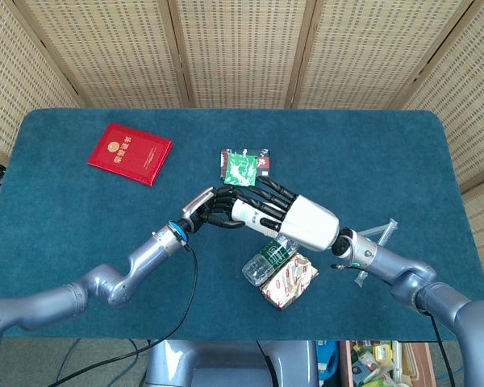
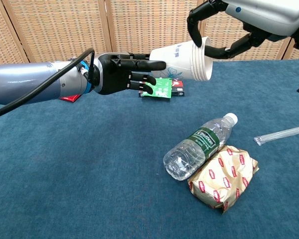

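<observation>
A stack of white paper cups [image 2: 182,61], printed with small blue marks and lying sideways, is held in the air above the middle of the blue table [image 1: 56,218], well inside every edge. It is gripped at its rim by the right hand [image 2: 224,30] and held at its base by the left hand [image 2: 122,73], whose fingers are stretched out. One water bottle [image 2: 199,147], one gold snack packet [image 2: 224,177], one green sachet [image 2: 159,88], one red booklet [image 1: 130,153] and one wrapped straw [image 2: 281,134] are counted on the cloth.

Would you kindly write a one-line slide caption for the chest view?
Left hand holds a stack of white paper cups with the right hand at its rim, above a water bottle.
</observation>
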{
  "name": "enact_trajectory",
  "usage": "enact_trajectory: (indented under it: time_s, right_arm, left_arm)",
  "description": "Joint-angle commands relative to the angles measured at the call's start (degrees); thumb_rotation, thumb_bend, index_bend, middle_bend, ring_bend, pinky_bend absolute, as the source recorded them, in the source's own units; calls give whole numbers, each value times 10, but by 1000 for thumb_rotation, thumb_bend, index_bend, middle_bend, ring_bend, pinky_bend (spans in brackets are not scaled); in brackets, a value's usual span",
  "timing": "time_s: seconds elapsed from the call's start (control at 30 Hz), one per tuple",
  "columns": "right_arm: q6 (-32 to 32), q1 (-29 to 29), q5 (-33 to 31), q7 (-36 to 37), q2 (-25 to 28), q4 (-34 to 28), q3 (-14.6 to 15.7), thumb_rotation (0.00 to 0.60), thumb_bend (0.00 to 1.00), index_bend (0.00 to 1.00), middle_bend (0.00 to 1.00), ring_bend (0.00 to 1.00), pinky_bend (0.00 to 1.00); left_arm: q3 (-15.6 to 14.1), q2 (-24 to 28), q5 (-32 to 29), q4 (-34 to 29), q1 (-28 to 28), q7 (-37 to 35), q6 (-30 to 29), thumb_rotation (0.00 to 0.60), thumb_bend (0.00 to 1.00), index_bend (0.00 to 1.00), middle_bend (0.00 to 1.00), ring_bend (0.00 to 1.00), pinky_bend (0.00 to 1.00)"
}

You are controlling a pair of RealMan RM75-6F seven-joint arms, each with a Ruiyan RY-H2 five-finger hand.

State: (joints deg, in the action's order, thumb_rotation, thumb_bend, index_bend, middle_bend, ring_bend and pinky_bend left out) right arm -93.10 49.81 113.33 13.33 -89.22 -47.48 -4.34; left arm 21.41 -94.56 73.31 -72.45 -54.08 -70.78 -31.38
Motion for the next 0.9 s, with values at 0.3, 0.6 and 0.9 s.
enact_trajectory:
  time_s: [0.3,0.6,0.9]
  right_arm:
    - [-36,1,-7,16,-26,42,6,600,530,664,0,0,34]
    - [-54,-2,-18,23,-38,69,9,600,530,681,0,0,40]
    - [-89,-20,-26,37,-30,94,17,600,530,683,0,0,40]
  left_arm:
    - [0,3,5,-3,1,-6,7,600,136,497,495,560,542]
    - [2,2,3,2,2,-4,8,600,136,497,495,560,542]
    - [1,14,-3,21,12,-4,8,600,136,497,495,560,542]
